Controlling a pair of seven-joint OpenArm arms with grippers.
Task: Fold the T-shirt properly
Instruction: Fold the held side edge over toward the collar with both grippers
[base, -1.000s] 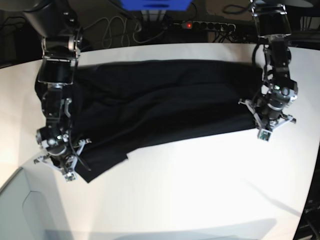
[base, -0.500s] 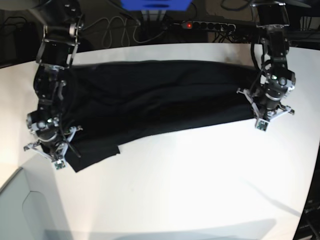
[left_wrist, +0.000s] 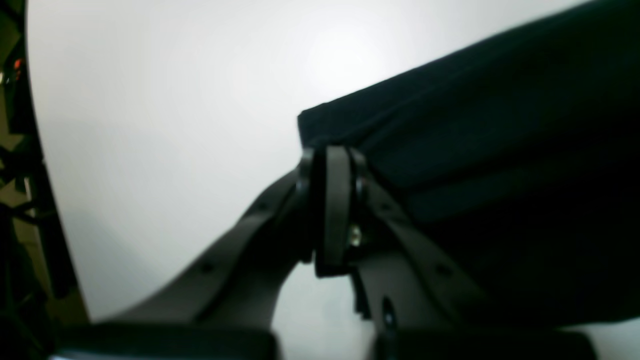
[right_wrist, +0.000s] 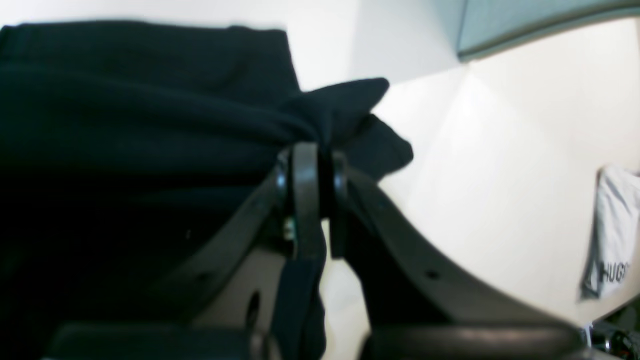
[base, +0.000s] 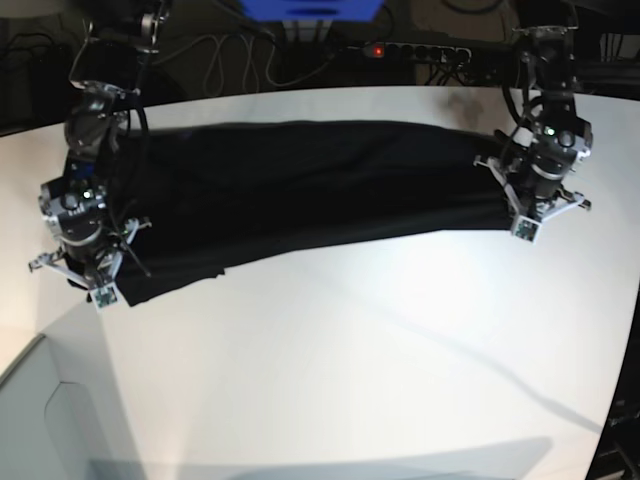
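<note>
My left gripper and right gripper pinched the T-shirt, stretched crosswise along the white table, whose near half lay bare.

Base view looks down from high; wrist views sit close behind each claw.

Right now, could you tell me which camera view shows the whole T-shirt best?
The base view: the T-shirt lies stretched across the table between both grippers. The left wrist view shows only one pinched corner, and the right wrist view only a bunched edge.
</note>
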